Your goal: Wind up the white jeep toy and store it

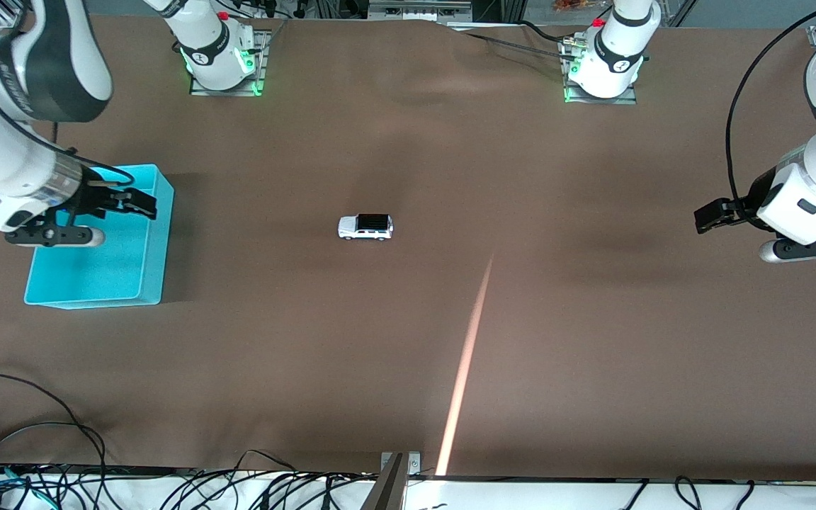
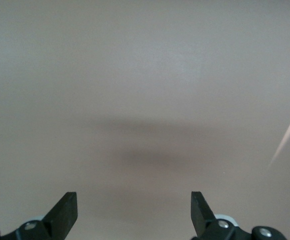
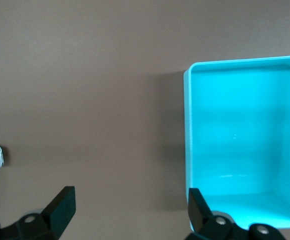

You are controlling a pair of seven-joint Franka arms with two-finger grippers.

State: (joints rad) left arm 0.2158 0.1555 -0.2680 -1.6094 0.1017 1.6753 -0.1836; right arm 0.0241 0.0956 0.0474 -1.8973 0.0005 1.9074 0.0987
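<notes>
White jeep toy (image 1: 365, 227) sits mid-table, untouched; left claw (image 1: 705, 217) & right claw (image 1: 140, 204) spread wide, apparently holding nothing.

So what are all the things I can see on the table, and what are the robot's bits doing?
white jeep toy: one, white with a black roof, on its wheels near the middle of the table, nothing touching it.
bin: one, cyan, open on top and empty inside, at the right arm's end of the table.
table: one, brown cover, with a pale streak of light on it nearer the front camera than the jeep.
cables: many, black, along the table edge nearest the front camera.
right tool: one, black fingers, open, holding nothing, over the bin.
left tool: one, black fingers, open, holding nothing, over bare table at the left arm's end.
</notes>
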